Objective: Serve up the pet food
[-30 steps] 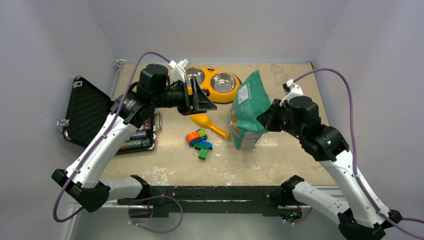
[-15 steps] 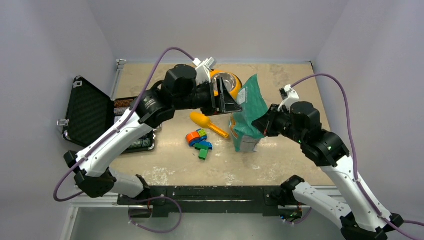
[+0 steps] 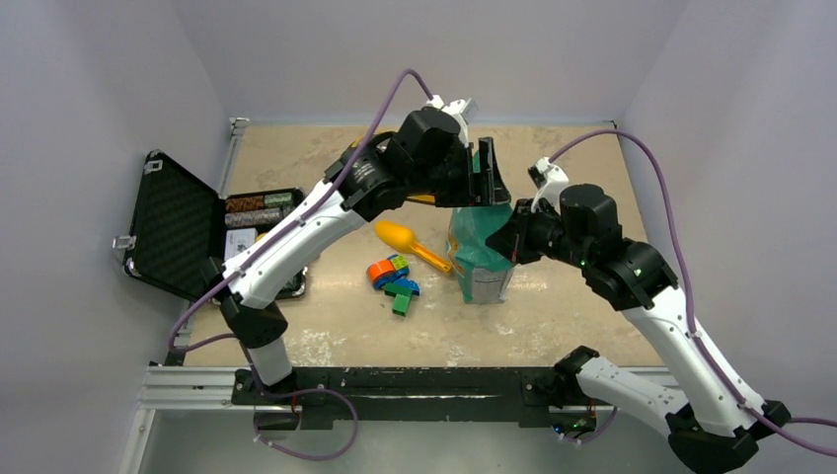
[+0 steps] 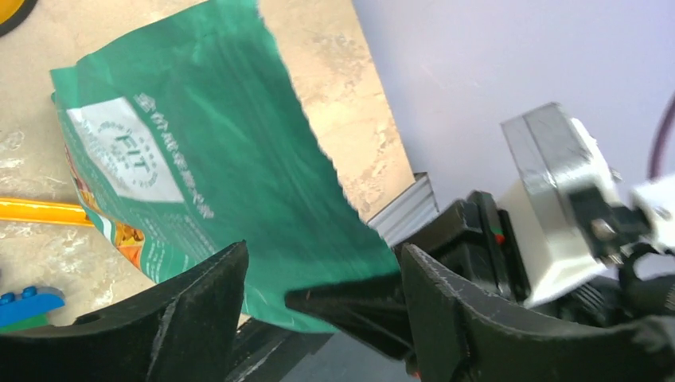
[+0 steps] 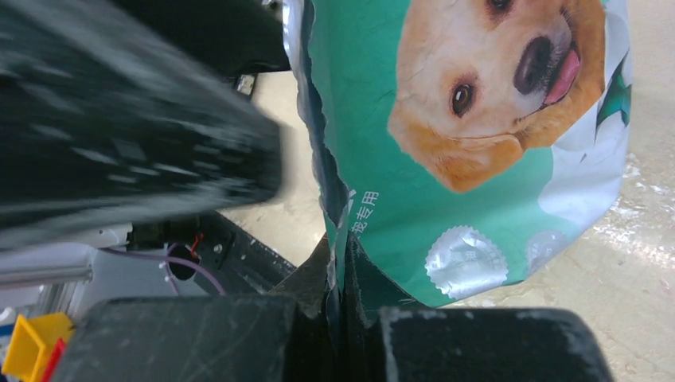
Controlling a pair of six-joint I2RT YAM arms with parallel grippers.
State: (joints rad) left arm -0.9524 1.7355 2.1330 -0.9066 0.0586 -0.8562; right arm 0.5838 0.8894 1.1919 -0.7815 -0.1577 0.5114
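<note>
**Step in hand:** opening the bag [image 3: 481,259]. It stands upright on the counter [image 3: 326,326], just beside the yellow scoop [image 3: 403,238] and near the toy blocks [image 3: 392,276].

**Right claw** [image 5: 338,314]: pinched tight on the torn edge of the bag's top, steadying it.

**Left claw** [image 4: 322,259]: jaws wide apart and holding nothing. It hangs at the bag's upper edge, with the green foil showing between its fingers. We cannot tell from these views whether either finger touches the foil.

**Pet food:** no kibble is visible anywhere. We judge it to be inside the bag, so nothing is served yet.

**Next move:** in our judgement, the left claw must settle over the free lip of the torn mouth, opposite the right claw's hold, and close on it. The two can then draw the mouth open. The pull should be gentle, since a light bag held high may tip or lift off its base.
</note>
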